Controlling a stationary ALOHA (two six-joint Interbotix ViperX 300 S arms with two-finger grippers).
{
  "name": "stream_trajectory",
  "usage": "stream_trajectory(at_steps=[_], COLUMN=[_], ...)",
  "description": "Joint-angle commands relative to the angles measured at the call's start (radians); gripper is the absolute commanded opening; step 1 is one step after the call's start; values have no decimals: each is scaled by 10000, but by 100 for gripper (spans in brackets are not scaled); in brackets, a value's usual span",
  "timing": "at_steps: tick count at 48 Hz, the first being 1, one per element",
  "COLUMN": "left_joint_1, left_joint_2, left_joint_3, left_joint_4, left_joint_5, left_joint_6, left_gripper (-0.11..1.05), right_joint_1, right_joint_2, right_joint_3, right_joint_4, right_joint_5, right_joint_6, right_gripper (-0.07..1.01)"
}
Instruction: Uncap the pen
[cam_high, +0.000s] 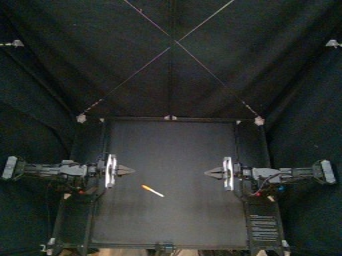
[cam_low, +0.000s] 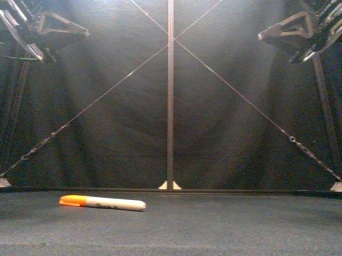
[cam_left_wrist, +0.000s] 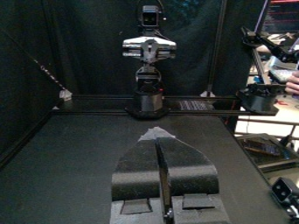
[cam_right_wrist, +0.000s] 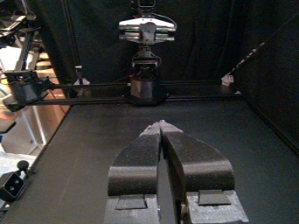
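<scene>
While capped in orange, a white marker pen (cam_high: 152, 190) lies on the surface (cam_high: 174, 150).
Left gripper (cam_high: 130, 173), right gripper (cam_high: 210, 173): jaws together.

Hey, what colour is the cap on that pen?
Orange. The cap shows best in the front view, at one end of the white pen.

Item one: the black table (cam_high: 187, 215) I work over, matte, its front edge nearest me. Item two: the black back curtain (cam_high: 171, 90), hanging behind its far edge.
</scene>
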Motion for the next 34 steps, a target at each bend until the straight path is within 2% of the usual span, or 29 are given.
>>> stream_trajectory(at_steps=[1,8,13,18,28,34], left_joint_1=[-31,-77,-92,-92,-107,-107], left_joint_2=[92,307,660,1166,2117,2347], left_joint_3=[123,430,491,445,399,368], left_joint_4=[-92,-138,-138,-138,-138,-138], left_joint_5=[0,-15,-15,-15,0,-15], left_joint_6=[-15,-15,-15,-15,0,15], left_gripper=[-6,-3,-1,-1,-1,3], right_joint_1=[199,736,1089,1227,1243,1227], right_joint_2=[614,2378,3958,5446,8099,9357], right_joint_3=[-199,-890,-1565,-2270,-3497,-4264], right_joint_4=[153,522,644,859,2163,2884], right_joint_5=[-77,-92,-138,-153,-138,-123], right_joint_6=[215,583,629,644,629,629], right_gripper=[-5,-1,-1,-1,0,2])
